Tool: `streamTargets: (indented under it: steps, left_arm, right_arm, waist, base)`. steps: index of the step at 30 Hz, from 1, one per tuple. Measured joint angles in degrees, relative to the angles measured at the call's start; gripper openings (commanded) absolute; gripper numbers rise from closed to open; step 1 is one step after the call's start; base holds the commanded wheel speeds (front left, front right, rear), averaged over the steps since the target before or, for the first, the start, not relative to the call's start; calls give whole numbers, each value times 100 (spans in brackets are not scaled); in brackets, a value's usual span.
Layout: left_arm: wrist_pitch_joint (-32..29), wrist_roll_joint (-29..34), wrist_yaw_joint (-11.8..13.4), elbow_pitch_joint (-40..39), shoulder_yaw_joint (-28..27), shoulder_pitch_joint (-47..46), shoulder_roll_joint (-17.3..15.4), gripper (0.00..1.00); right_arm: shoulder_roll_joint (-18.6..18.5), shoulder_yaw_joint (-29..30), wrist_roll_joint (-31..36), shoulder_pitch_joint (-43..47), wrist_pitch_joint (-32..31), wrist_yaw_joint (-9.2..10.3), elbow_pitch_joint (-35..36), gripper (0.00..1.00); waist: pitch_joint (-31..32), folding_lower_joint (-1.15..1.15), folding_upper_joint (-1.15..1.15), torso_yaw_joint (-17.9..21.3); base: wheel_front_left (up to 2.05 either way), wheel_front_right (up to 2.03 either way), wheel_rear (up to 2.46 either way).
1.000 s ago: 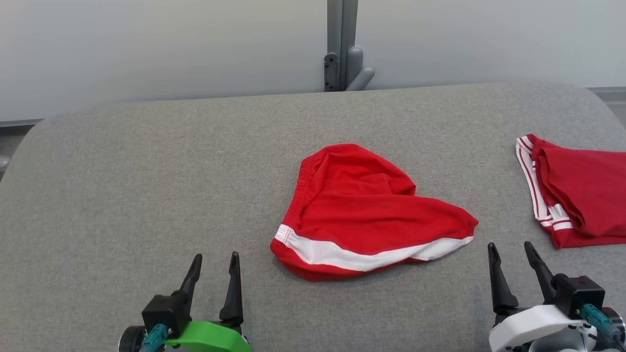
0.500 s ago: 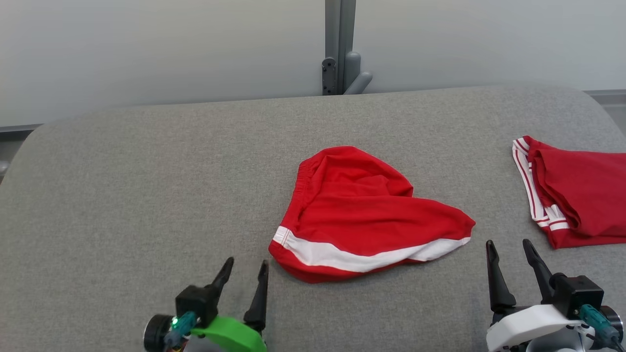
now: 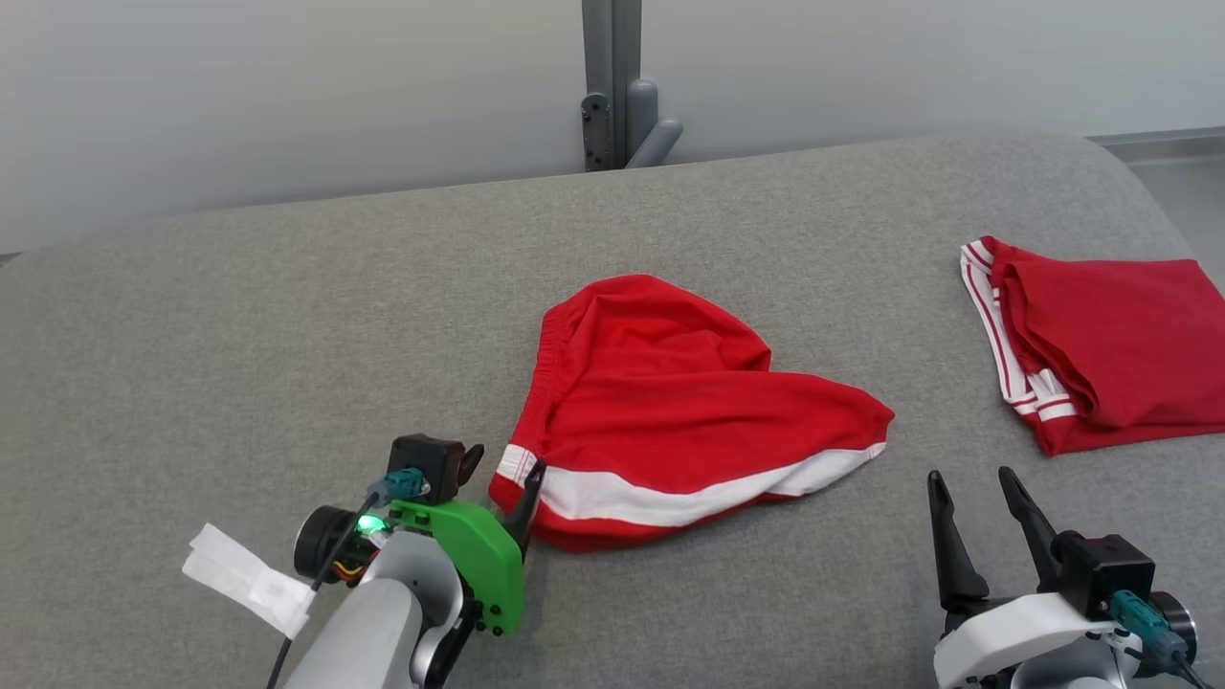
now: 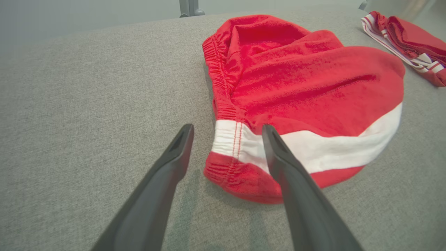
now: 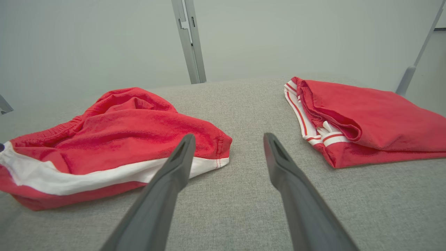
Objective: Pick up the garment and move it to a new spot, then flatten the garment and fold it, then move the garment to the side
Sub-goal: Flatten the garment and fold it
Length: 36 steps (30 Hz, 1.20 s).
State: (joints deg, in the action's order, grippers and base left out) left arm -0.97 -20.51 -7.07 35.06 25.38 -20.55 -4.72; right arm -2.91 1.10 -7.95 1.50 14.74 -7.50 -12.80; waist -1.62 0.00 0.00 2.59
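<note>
The garment (image 3: 670, 411) is a pair of red shorts with a white stripe, lying crumpled at the middle of the grey padded table (image 3: 239, 335). My left gripper (image 3: 505, 464) is open at its near-left corner. In the left wrist view the garment (image 4: 306, 80) has its white-banded waistband corner between my left gripper (image 4: 227, 128) fingers, the right finger over the cloth. My right gripper (image 3: 968, 476) stands open and empty over bare table, to the near right of the garment. The right wrist view has the garment (image 5: 115, 139) to the left of the right gripper (image 5: 228, 136).
A second red garment (image 3: 1110, 354), folded, with white stripes, lies at the table's right edge; it is also in the wrist views (image 4: 411, 38) (image 5: 366, 118). A grey post (image 3: 612, 86) stands behind the table's far edge. A white tag (image 3: 244, 579) hangs from my left arm.
My left gripper has moved forward and right, up to the garment's near-left corner, staying open. The head camera has shifted. The right gripper and both garments have stayed put.
</note>
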Motion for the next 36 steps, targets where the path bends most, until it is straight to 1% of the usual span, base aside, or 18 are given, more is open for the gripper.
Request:
streamTargets:
  steps: [5, 11, 12, 15, 16, 17, 18, 19, 20, 21, 22, 26, 31, 36]
  left_arm:
    - [-249, -110, -4, 244, 0, -160, -52, 100]
    - [-361, -296, -23, 350, 127, -215, -76, 100]
    - [-396, -366, -23, 357, 157, -215, -77, 79]
    - [-400, -428, -24, 343, 249, -215, -99, 27]
    - [-396, -455, -24, 319, 270, -215, -110, 19]
    - [-366, -486, -24, 285, 285, -215, -121, 17]
    - [-342, -527, -24, 246, 298, -215, -129, 23]
    - [-338, -570, -24, 212, 316, -215, -132, 24]
    - [-330, -614, -24, 181, 337, -214, -136, 22]
    - [-333, -673, -25, 148, 365, -213, -145, 17]
    - [-349, -739, -25, 120, 390, -210, -157, 0]
    - [-260, -920, -26, -12, 422, -170, -185, 0]
    - [-37, -1129, -30, -200, 277, 44, -272, 0]
    - [189, -1258, 138, -350, 46, 312, -405, 0]
  right_arm:
    - [1, -11, -1, -15, 0, 0, -23, 100]
    - [1, -4, -9, -39, 7, 0, -49, 100]
    - [1, -1, -9, -40, 7, 0, -51, 100]
    - [1, 14, -10, -44, 8, 0, -53, 100]
    - [1, 22, -10, -45, 8, 0, -53, 100]
    - [1, 32, -11, -45, 8, 0, -53, 100]
    - [1, 42, -11, -46, 8, 0, -53, 100]
    - [0, 44, -11, -46, 9, 0, -53, 100]
    - [0, 48, -12, -46, 16, 0, -52, 100]
    - [1, 49, -20, -46, 18, 0, -49, 100]
    - [1, 52, -31, -46, 18, 0, -49, 100]
    - [1, 46, -49, -46, 19, 0, -53, 100]
    - [-1, 19, -68, -45, 5, 0, -202, 100]
    - [-47, -26, -46, -87, -60, 0, -537, 100]
  waist:
    - [-71, 0, 0, 132]
    - [-105, 0, 0, 213]
    - [-104, 0, 0, 215]
    - [-99, 0, 0, 211]
    - [-96, 0, 0, 208]
    - [-94, 0, 0, 204]
    - [-92, 0, 0, 197]
    - [-90, 0, 0, 189]
    - [-88, 0, 0, 180]
    - [-87, 0, 0, 170]
    - [-86, 0, 0, 160]
    - [-74, 0, 0, 120]
    - [-55, 0, 0, 71]
    - [-74, 0, 0, -52]
  base:
    - [0, 0, 0]
    - [0, 0, 0]
    - [0, 0, 0]
    - [0, 0, 0]
    - [0, 0, 0]
    - [0, 0, 0]
    - [0, 0, 0]
    - [0, 0, 0]
    - [0, 0, 0]
    - [0, 0, 0]
    - [0, 0, 0]
    - [0, 0, 0]
    - [0, 0, 0]
    - [0, 0, 0]
